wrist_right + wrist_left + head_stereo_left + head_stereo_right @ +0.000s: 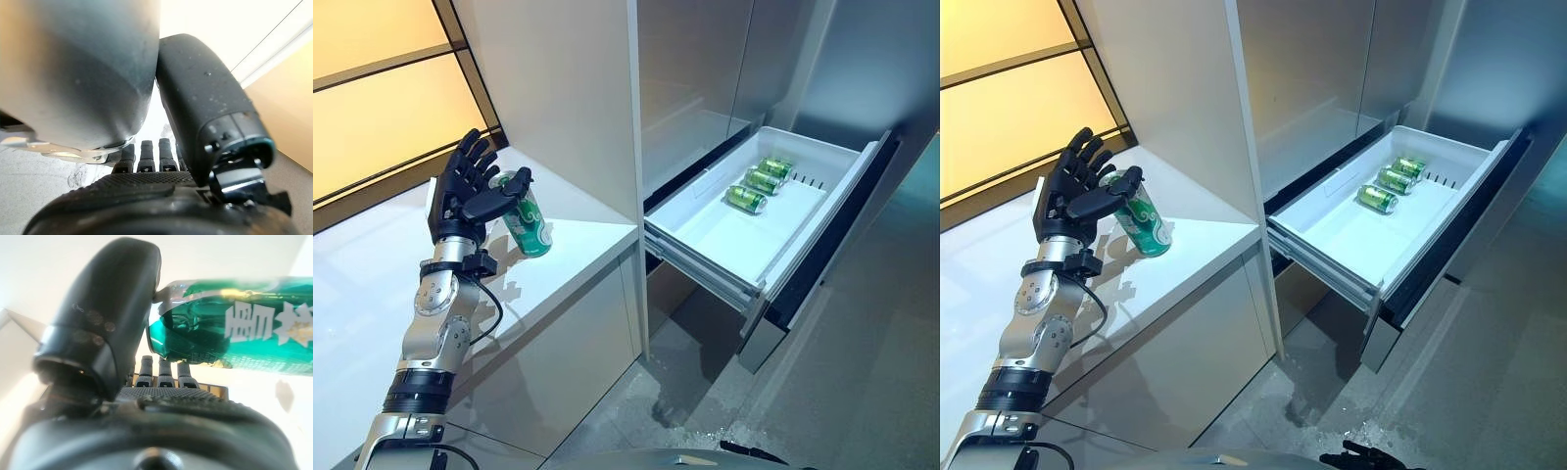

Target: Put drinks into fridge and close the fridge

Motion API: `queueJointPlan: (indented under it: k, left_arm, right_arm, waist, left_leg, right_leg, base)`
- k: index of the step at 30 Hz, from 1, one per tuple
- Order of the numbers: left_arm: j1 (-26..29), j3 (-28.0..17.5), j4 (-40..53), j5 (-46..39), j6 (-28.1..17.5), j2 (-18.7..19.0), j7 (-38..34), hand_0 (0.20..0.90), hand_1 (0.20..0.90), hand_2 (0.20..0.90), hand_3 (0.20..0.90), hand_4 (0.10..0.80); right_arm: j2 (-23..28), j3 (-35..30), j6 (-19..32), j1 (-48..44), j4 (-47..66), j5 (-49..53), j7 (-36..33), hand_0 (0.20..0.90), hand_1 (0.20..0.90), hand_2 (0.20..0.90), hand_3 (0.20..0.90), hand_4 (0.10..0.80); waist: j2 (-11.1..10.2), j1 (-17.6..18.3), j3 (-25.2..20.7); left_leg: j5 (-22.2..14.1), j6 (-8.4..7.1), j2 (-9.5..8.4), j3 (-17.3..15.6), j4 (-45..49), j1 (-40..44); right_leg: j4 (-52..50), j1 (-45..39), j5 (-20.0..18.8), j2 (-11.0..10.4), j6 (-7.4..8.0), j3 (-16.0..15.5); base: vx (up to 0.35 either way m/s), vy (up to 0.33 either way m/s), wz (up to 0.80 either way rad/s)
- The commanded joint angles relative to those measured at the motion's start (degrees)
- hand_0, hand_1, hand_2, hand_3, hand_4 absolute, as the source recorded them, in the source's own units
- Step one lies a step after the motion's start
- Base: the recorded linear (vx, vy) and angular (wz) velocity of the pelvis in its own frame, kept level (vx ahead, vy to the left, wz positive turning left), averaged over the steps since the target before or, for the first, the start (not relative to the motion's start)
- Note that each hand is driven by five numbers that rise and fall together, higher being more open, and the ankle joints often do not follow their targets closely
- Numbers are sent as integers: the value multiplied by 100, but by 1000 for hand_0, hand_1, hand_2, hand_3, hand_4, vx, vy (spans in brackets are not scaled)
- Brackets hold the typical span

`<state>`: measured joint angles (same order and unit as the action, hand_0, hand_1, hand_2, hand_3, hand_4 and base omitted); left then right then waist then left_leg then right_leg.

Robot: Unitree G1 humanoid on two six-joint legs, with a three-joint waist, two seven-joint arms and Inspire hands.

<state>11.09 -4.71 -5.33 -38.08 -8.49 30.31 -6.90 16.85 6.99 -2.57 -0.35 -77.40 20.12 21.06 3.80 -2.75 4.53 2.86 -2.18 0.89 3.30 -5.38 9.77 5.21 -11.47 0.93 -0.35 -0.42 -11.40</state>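
A green can (527,223) stands upright on the white counter (587,245), beside my left hand (462,191). The hand is open beside it, fingers straight and spread upward, and its thumb (105,318) rests against the can's top rim (168,296). The white fridge drawer (705,250) is pulled out to the right, with green cans (762,182) lying at its back. My right hand (205,98) shows in its own wrist view with its fingers straight and nothing in it, beside a grey rounded surface.
A tall white cabinet panel (568,88) stands between the counter and the fridge. The fridge's grey upper front (695,69) rises above the drawer. Grey floor (862,372) lies below the drawer's dark front (822,255).
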Motion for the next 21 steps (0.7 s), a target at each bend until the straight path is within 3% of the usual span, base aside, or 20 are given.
queueJointPlan:
  k: [1, 21]
  left_arm:
    - [417, -173, 135, 202, -284, 364, 65, 900, 900, 900, 900, 800]
    - [658, -28, 400, -7, -389, 422, 150, 900, 900, 900, 900, 800]
  right_arm:
    - [-11, -13, -83, -106, -38, -174, 69, 900, 900, 900, 900, 800]
    - [17, -33, -99, -109, -61, -168, 88, 900, 900, 900, 900, 800]
  waist:
    - [-102, 31, -70]
    - [-93, 111, -82]
  left_leg:
    - [-740, 492, -510, -379, 165, 51]
    - [-754, 505, -512, -461, 145, 92]
  right_leg:
    - [-771, 312, 732, 129, 164, 375]
    - [-722, 300, 686, 135, 188, 463]
  base:
    - [0, 0, 0]
    - [0, 0, 0]
